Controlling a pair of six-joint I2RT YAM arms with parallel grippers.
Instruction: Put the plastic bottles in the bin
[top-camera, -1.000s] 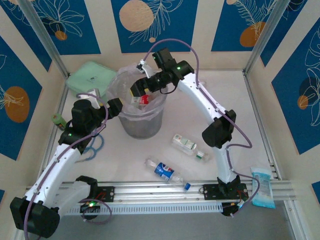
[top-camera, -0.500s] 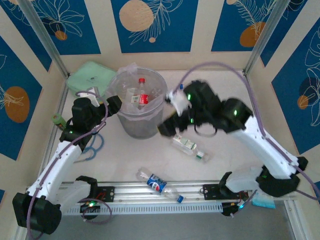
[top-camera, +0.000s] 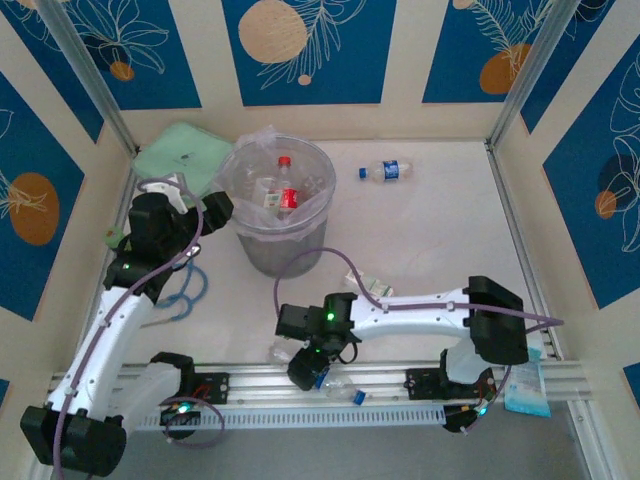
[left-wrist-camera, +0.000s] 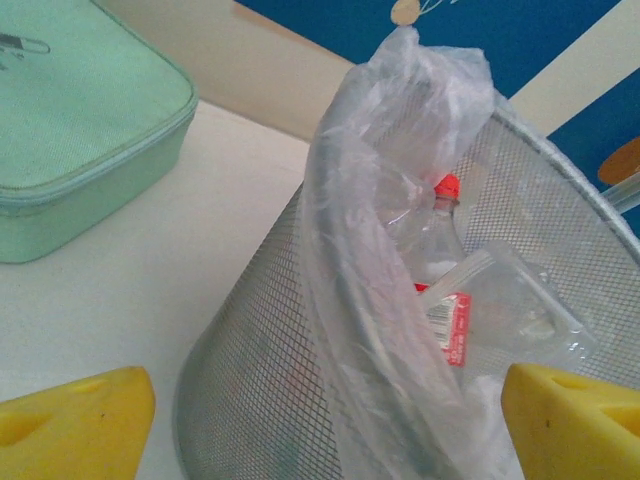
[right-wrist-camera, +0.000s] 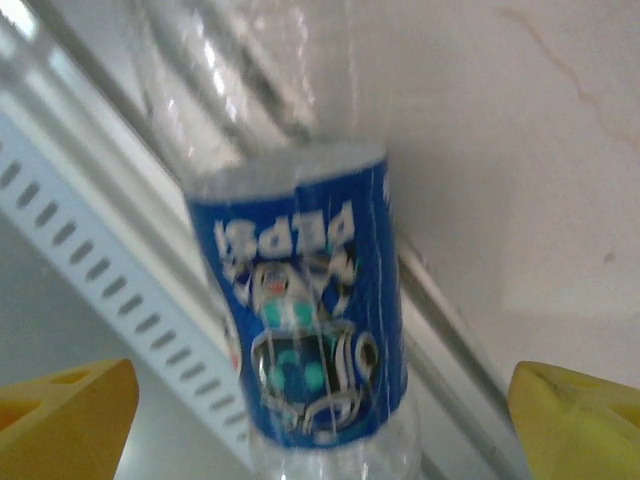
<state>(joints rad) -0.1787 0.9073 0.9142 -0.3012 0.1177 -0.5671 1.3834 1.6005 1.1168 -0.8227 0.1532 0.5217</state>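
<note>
— What sits furthest left?
— A flat mint-green case (top-camera: 178, 150) in the back-left corner of the table (top-camera: 440, 230). Just right of it, the left gripper (top-camera: 216, 205) hangs beside the left wall of the bin (top-camera: 282, 255).
— Is it holding anything?
— No. In the left wrist view its jaws are spread wide, with the bin's mesh wall and plastic liner between them. I cannot tell whether they touch the wall.
— And inside the bin?
— A red-capped bottle (top-camera: 286, 185) rests among other clear bottles.
— Moving right along the near edge?
— The Pepsi bottle (right-wrist-camera: 300, 340), clear with a blue label, lies on the aluminium rail (right-wrist-camera: 70, 200). The right gripper (top-camera: 308, 372) is low over it. Its jaws are spread, one on each side of the label with a gap on both sides, so nothing is pinched.
— Any more bottles?
— A green-labelled bottle (top-camera: 378, 290) lies on the table just behind the right arm, partly covered by it. A blue-capped bottle (top-camera: 388, 172) lies on its side near the back wall, well apart from the bin.
— Far right?
— A blue packet (top-camera: 524, 378) sits at the rail's end.
</note>
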